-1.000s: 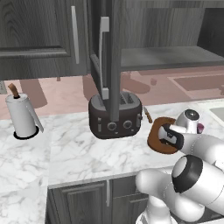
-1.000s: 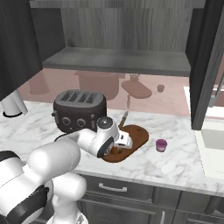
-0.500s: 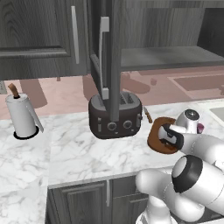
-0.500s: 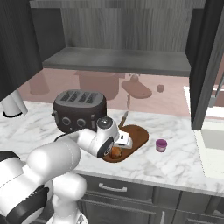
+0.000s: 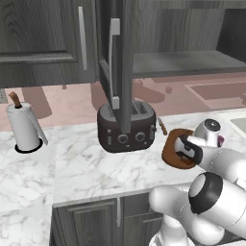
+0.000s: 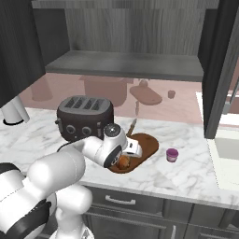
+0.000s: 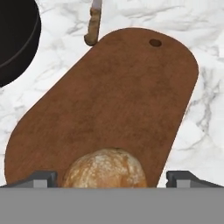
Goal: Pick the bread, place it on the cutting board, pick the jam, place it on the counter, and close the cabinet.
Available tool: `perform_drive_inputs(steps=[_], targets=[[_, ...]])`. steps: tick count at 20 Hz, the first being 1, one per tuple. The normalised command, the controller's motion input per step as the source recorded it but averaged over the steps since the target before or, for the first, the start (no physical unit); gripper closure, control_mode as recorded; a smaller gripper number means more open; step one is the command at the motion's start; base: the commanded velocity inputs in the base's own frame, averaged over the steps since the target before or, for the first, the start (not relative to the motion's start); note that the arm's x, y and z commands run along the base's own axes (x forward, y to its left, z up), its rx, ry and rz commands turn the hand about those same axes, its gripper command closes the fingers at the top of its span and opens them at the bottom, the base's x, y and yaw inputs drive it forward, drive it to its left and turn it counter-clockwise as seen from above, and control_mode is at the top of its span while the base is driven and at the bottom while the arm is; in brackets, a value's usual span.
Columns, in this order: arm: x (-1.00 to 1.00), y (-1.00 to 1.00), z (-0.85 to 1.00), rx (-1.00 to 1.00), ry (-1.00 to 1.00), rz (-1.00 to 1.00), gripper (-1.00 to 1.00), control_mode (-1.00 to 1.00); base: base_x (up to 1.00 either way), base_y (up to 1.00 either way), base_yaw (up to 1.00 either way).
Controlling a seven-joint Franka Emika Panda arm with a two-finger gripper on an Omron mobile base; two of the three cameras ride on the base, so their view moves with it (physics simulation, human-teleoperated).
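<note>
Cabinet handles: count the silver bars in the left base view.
3. One on the closed upper door at left, one on the open door above the toaster, one on the base cabinet below. Others may be hidden.

Pink tiled backsplash (image 5: pixel 72 103) is running across the middle of the left base view, catching blurry reflections of stuff on the worktop. Black 4-slot toaster (image 5: pixel 127 127) is sitting centre frame; in the right base view it's at left-centre (image 6: pixel 85 116). Paper towel roll on a holder (image 5: pixel 25 127) is standing at far left, w/ a brown spindle poking out the top. Sink (image 6: pixel 228 156) is showing at the right edge of the right base view. Dark wood-grain base cabs (image 5: pixel 96 221) are lining the bottom of the frame, w/ silver bar pulls. Light is falling soft & even, no hard shadows.
</note>
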Motion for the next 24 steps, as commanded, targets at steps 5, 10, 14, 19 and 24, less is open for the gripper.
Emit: perform_drive_inputs(steps=[5,10,14,19,24], targets=[[0.00,-0.11,0.43,0.00,-0.12,0.00,-1.00,-1.00,0.00,0.00,0.00],[0.00,-0.09,0.43,0.00,-0.17,0.00,-1.00,-1.00,0.00,0.00,0.00],[-0.01,-0.02,0.37,0.00,-0.17,0.00,-1.00,-1.00,0.00,0.00,0.00],[-0.14,-0.03,0.39,0.00,-0.14,0.00,-1.00,-1.00,0.00,0.00,0.00],[-0.10,0.00,0.33,0.00,-0.13,0.00,-1.00,-1.00,0.00,0.00,0.00]])
